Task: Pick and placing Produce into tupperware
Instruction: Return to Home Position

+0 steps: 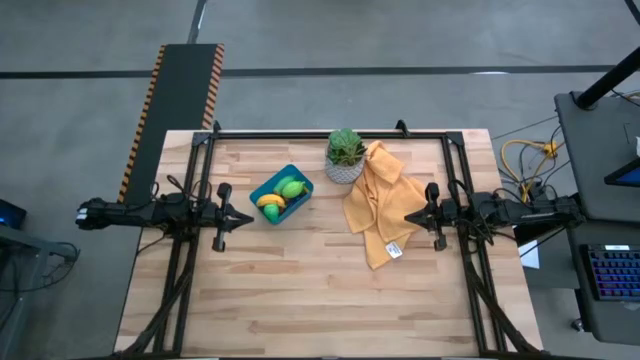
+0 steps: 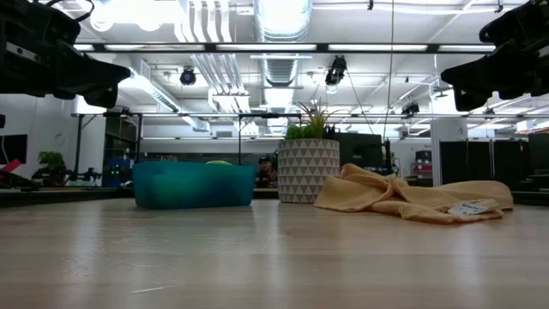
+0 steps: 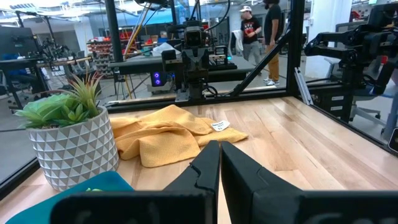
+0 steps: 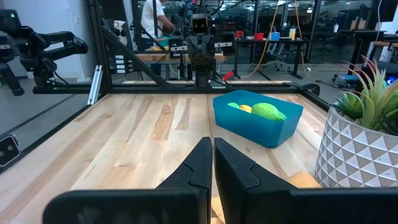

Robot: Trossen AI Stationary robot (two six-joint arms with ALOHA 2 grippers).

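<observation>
The blue tupperware stands on the table left of the plant pot; it shows also in the low view and the right wrist view. Inside it lie green rounded produce and a yellow piece. My left gripper is shut and hovers just left of the tupperware, raised above the table. My right gripper is shut and hovers over the right side of the yellow cloth. Neither touches anything. The fingers meet in each wrist view.
A potted green plant in a white patterned pot stands at the far middle. A crumpled yellow cloth with a white tag lies right of it. A black frame bounds the table. People stand in the room beyond.
</observation>
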